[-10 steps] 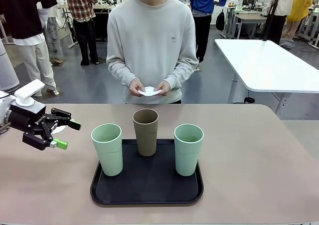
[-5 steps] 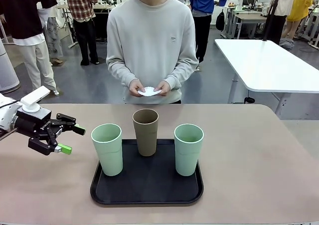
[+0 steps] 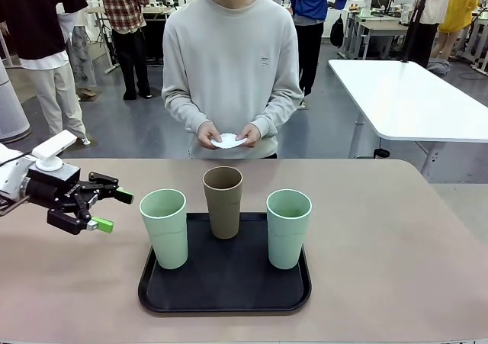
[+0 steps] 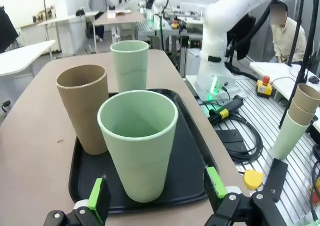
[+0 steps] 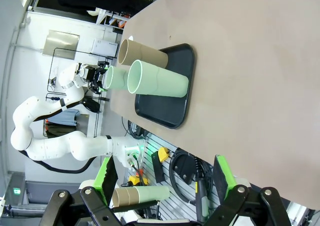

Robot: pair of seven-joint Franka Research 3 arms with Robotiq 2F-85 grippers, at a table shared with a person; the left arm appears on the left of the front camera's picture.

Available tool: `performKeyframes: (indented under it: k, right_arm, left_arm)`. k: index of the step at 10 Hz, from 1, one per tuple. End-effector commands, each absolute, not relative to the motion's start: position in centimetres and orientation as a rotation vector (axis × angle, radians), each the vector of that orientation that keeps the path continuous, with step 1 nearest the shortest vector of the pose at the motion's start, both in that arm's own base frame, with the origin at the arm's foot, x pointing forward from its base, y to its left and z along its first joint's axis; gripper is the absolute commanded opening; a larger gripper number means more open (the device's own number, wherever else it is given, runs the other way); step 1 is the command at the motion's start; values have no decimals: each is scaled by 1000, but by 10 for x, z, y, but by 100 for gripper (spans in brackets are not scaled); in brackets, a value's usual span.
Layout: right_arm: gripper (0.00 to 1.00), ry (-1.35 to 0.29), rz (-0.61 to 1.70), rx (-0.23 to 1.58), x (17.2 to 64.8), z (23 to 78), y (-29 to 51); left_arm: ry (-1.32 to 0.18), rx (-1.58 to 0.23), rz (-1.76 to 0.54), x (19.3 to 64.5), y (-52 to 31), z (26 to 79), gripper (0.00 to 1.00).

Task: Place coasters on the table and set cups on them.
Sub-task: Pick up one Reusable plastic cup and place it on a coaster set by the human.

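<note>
**Left gripper** (image 3: 114, 211): jaws wide, nothing between them. Over the last second I have brought it rightward above the table (image 3: 396, 268). It now hangs just beside the left mint cup (image 3: 165, 228), not touching it. In the left wrist view that cup sits squarely between the green pads.

**Right gripper** (image 5: 165, 175): jaws wide, empty, well apart from the tray and cups.

**Cups, three:** left mint cup, tan cup (image 3: 223, 202) and right mint cup (image 3: 289, 228). All stand upright on the black tray (image 3: 229, 298), and none has shifted.

**Coasters** (image 3: 228, 139): white paper, held in the person's hands (image 3: 250, 133) at the far edge of the table. I cannot count them, and another already lies on the table by my left gripper.

**Reading:** my approach looks lined up for a side grasp on the left mint cup, but only one coaster is down, so I judge the task barely begun. The next move calls for closing on the cup around mid-height, lifting it clear of the tray rim and setting it on the coaster.

**Risk:** a tall, light cup may tip if a pad nudges it before both close
</note>
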State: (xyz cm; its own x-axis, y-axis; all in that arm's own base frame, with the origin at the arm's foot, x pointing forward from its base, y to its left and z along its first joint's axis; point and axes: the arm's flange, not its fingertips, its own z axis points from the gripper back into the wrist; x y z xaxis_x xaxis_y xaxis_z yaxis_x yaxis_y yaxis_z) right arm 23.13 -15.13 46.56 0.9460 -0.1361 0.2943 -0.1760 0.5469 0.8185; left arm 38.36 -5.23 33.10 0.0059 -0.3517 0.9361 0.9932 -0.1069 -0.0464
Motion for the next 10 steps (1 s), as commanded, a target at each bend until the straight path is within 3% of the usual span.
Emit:
performKeyframes:
  k: [1,4,10]
  right_arm:
    - [100,-344,25,1003,231,465,-152]
    - [100,-344,25,1003,231,465,-152]
    - [100,-344,25,1003,231,465,-152]
  left_arm:
    - [-1007,-1092,-1363,403,-55,305,100]
    - [-1076,-1102,-1356,410,-58,280,100]
    - [-961,-1182,-1366,399,-71,259,100]
